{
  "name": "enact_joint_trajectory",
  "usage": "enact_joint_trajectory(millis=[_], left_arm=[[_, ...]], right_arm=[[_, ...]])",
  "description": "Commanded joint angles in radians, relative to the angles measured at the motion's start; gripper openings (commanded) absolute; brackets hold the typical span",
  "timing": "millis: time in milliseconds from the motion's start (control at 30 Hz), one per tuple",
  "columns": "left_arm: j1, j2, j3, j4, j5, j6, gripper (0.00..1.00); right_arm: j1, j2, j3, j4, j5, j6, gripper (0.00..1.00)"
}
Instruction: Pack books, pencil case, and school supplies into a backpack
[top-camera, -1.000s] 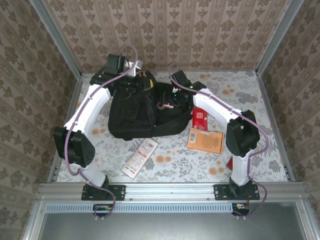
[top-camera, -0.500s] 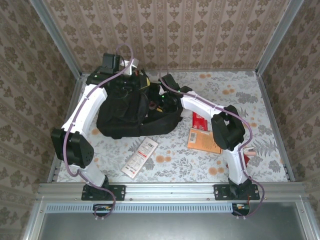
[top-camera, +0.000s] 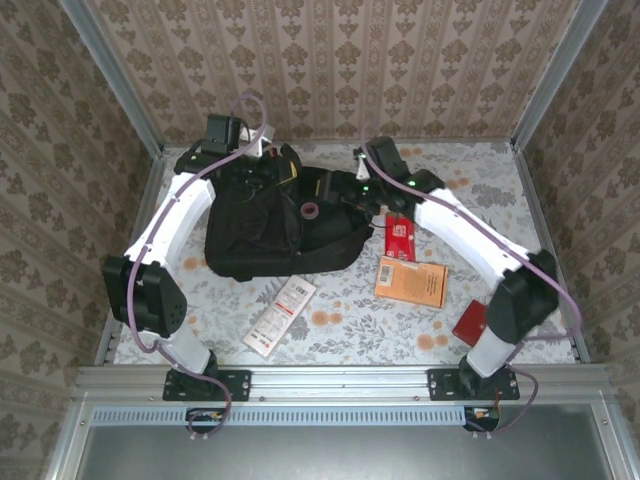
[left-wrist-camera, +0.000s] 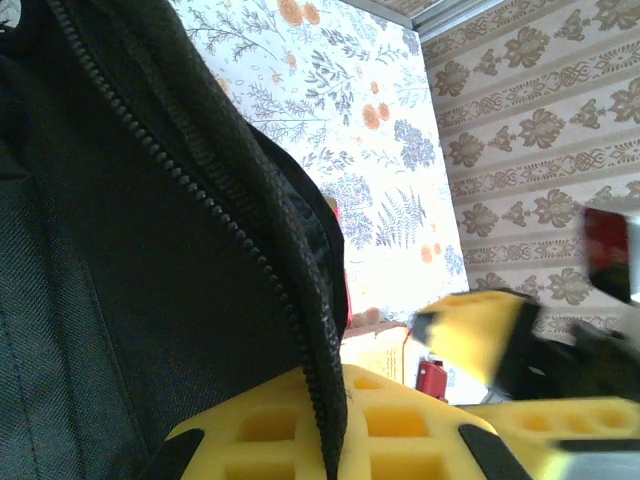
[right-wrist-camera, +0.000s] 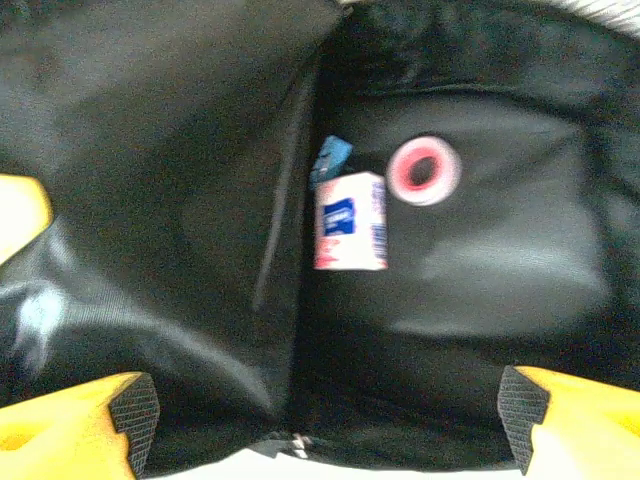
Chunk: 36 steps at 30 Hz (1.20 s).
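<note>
The left arm (top-camera: 185, 205) rises from its base at the lower left of the top view and folds back at the left edge. Its white forearm runs diagonally up to a wrist near the upper centre-left. The left gripper (left-wrist-camera: 335, 425) is clamped on the zipped edge of the backpack (left-wrist-camera: 150, 250), with its yellow fingers (left-wrist-camera: 260, 430) along the bottom of the left wrist view. The right arm (top-camera: 470, 235) rises from the lower right and bends at the right edge. Its forearm stretches diagonally up and left to a wrist at upper centre. The right gripper (right-wrist-camera: 320, 420) has its jaws spread wide with nothing between them. Its black-padded yellow tips sit in the lower left and lower right corners of the right wrist view.
</note>
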Motion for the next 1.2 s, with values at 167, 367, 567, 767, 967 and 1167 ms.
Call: enact_joint_trajectory(millis=[167,367,567,767,967,1167], left_arm=[[0.023,-0.039,-0.023,0.071,-0.001,-0.032,0.00],[0.027,-0.036,-0.035,0.083,0.000,-0.043,0.00],[0.020,-0.040,-0.045,0.098,0.011,-0.054,0.00],[-0.010,-0.022,-0.046,0.088,-0.003,-0.039,0.00],[-0.027,-0.035,-0.039,0.068,-0.023,-0.012,0.00],[-0.033,-0.056,-0.040,0.060,-0.043,0.005,0.00]], right_arm=[[-0.176,-0.256,-0.332,-0.400,0.593,0.090,1.00],[-0.537,-0.325,-0.560,-0.463,0.635,0.329,1.00],[-0.808,-0.357,-0.728,-0.314,0.490,0.435,1.00],[-0.887,-0.437,-0.841,-0.160,0.379,0.527,1.00],[-0.914,-0.355,-0.872,-0.060,0.301,0.516,1.00],[-0.933,-0.234,-0.856,0.018,0.267,0.472,0.99]])
